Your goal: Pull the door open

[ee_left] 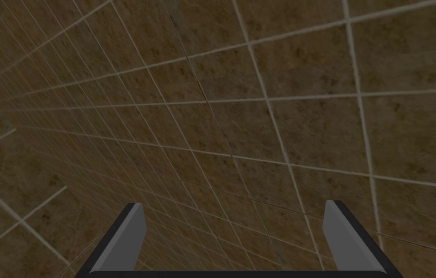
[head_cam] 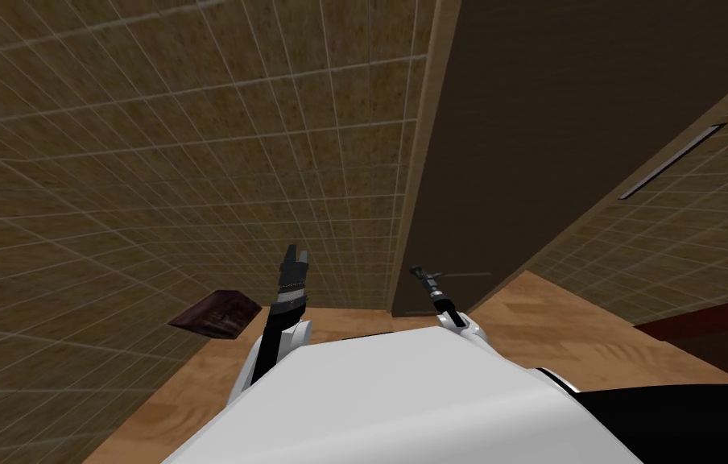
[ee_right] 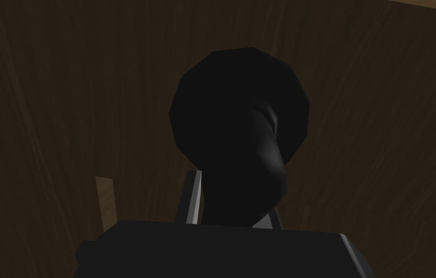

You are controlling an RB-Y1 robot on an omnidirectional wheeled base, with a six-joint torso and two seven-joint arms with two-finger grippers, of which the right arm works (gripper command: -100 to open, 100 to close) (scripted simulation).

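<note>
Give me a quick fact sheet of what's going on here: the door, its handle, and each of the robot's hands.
door: dark brown with a wood grain, right of a brown tiled wall
handle: black, round base with a lever, on the door
right gripper: shut, its fingers pressing the handle's sides
left gripper: open, empty, raised toward the tiled wall
floor: light wood
</note>
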